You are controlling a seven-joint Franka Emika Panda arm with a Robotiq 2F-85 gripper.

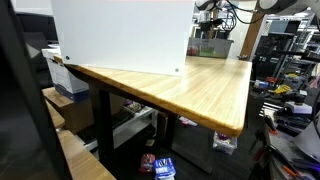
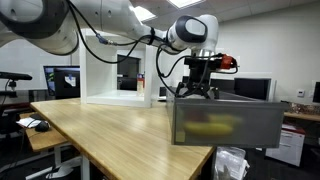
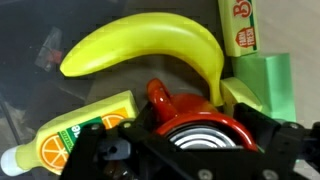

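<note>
Gripper (image 2: pixel 198 92) hangs at the rim of the grey bin (image 2: pixel 225 140), which sits at the edge of the wooden surface (image 2: pixel 100 125) in an exterior view. In the wrist view we see its fingers (image 3: pixel 95 150) spread, one on each side of the red cup (image 3: pixel 172 100); we cannot tell whether they touch it. The red cup lies in the bin, right beside the banana (image 3: pixel 150 45), with the yellow juice bottle (image 3: pixel 75 135) on one side, the green block (image 3: pixel 270 85) on the other and a carton (image 3: pixel 238 25) near the block. A white open box (image 2: pixel 110 75) stands farther back on the surface.
</note>
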